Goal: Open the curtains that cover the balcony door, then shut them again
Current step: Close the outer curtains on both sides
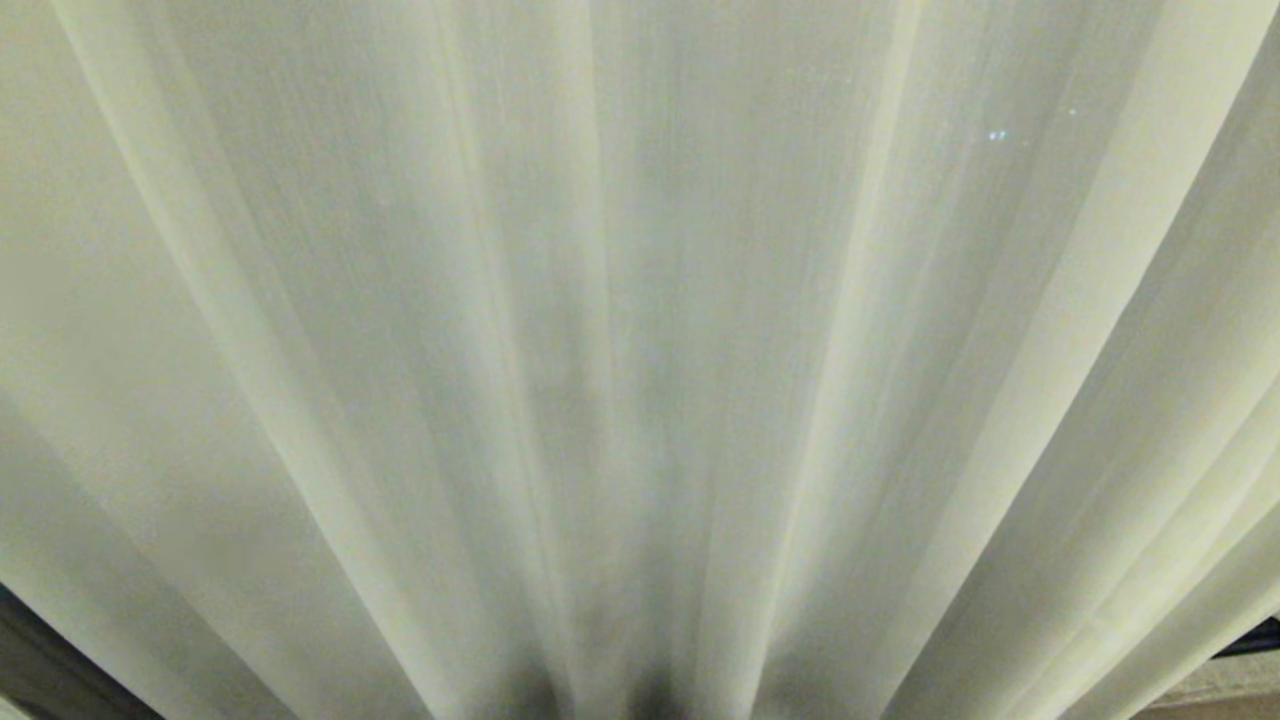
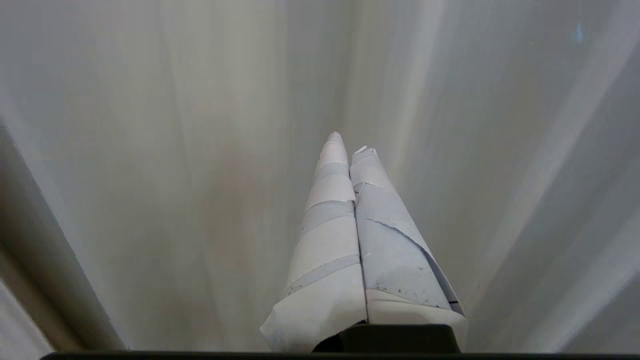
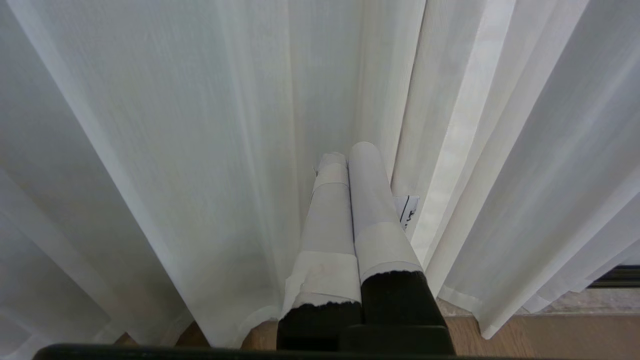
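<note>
The curtains (image 1: 640,330) hang drawn across the whole space in front of the robot, pale cream fabric falling in long vertical folds that fill the head view from edge to edge. The cloth is thin enough for a darker shade to show through low in the middle, and a couple of tiny bright specks glint through it higher up on the right. In the head view, a dark strip (image 1: 50,670) peeks out past the fabric at the lower left corner; I cannot tell what it is. Seen from the right wrist, the hems stop just above a wooden floor (image 3: 540,335), and a small white label (image 3: 407,210) with black marks hangs on one hem. A dark band (image 3: 617,276) shows low beyond the outermost fold. The left hand (image 2: 348,142) points at the curtains with its two tape-wrapped fingers (image 2: 330,235) pressed flat together, nothing between them; whether the tips touch the fabric I cannot tell. The right hand (image 3: 350,152) sits low near the floor, likewise squeezed together and empty, its wrapped fingers (image 3: 372,200) aimed into a fold of the curtains just beside the label. Neither arm shows in the head view.
</note>
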### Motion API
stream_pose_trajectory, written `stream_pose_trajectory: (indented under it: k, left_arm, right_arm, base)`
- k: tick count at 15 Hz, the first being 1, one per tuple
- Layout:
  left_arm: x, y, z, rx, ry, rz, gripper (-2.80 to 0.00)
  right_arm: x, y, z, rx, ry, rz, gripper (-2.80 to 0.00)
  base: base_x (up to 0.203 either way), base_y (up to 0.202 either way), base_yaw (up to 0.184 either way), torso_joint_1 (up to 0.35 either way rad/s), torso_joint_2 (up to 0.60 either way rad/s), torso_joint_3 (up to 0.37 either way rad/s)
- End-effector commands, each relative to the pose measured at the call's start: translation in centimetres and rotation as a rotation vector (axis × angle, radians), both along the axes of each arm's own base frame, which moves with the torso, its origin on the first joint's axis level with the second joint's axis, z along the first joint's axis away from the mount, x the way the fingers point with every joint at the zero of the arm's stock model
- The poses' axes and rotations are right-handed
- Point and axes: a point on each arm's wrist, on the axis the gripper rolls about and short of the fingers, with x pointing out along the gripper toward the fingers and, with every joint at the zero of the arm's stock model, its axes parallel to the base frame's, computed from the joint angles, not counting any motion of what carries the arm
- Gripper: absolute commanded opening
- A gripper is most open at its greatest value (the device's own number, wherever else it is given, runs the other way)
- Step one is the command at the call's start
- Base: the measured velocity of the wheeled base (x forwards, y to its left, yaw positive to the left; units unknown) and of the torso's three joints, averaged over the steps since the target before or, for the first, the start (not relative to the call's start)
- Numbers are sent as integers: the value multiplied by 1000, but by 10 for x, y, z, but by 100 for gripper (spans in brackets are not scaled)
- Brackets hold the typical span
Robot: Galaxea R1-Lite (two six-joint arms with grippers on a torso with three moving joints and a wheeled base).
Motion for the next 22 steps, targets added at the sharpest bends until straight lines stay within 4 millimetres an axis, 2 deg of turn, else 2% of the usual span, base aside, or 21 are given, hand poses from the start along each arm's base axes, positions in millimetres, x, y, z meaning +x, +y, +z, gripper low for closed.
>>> stream_pose_trajectory:
  k: [1, 5, 8, 11, 14, 19, 22]
  left_arm:
    - [28, 1, 53, -12, 50, 36, -280]
    - [74, 6, 156, -54, -52, 265, -280]
    - [111, 18, 204, -74, -100, 500, -280]
    - [148, 56, 245, -62, -151, 781, -280]
    - [164, 101, 251, -37, -132, 946, -280]
    - [193, 177, 243, -25, -71, 1034, -280]
    - [209, 210, 238, -29, -50, 1064, -280]
  right_arm:
    - [0, 0, 0, 0, -1, 0, -280]
    - [0, 0, 0, 0, -1, 0, -280]
    - [0, 0, 0, 0, -1, 0, -280]
    - [0, 0, 0, 0, -1, 0, -280]
    - [0, 0, 0, 0, -1, 0, -280]
    - [0, 0, 0, 0, -1, 0, -280]
    - [0, 0, 0, 0, -1, 0, -280]
  base:
    - [0, 0, 0, 0, 0, 0]
    - [0, 0, 0, 0, 0, 0]
    - [0, 0, 0, 0, 0, 0]
    - [0, 0, 0, 0, 0, 0]
    - [0, 0, 0, 0, 0, 0]
    - [0, 0, 0, 0, 0, 0]
    - [0, 0, 0, 0, 0, 0]
